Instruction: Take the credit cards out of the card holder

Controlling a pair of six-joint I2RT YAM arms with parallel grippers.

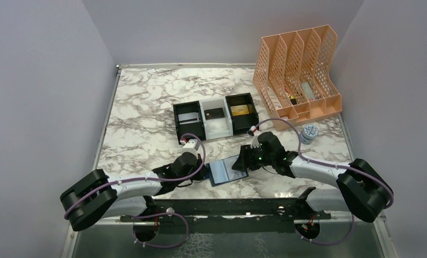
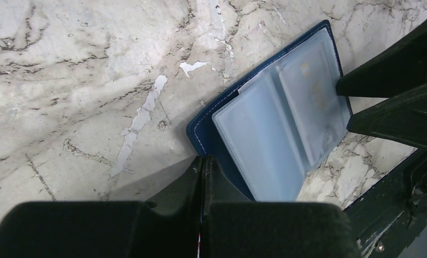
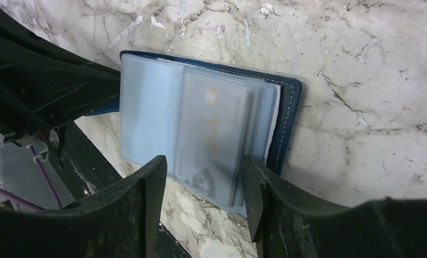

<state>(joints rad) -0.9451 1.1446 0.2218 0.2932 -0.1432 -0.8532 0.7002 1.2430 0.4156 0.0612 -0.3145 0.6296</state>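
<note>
While the left hand (image 2: 203, 165) is clenched tight on the navy cover edge of the card holder (image 1: 226, 170), the right hand (image 3: 201, 161) is released. Its two fingers (image 3: 147, 199) stand either side of the end of the frosted pockets and grip nothing. The card holder lies open and flat on the marble surface (image 1: 147, 107), between the two hands and just ahead of the arm bases, with its pale blue-grey pockets facing up. One pale card (image 3: 214, 126) with gold marks shows through a pocket (blurred, can't read it), on the half nearer the right hand. A black-and-white tray (image 1: 177, 124) sits further back, well apart from the card holder. It has a silver card (image 1: 189, 117) in the left compartment, a dark card (image 1: 214, 113) in the middle and a gold card (image 1: 242, 110) in the right. A peach file rack (image 1: 300, 70) stands at the far right, with a small round blue-white tub (image 1: 309, 133) just in front of it.
</note>
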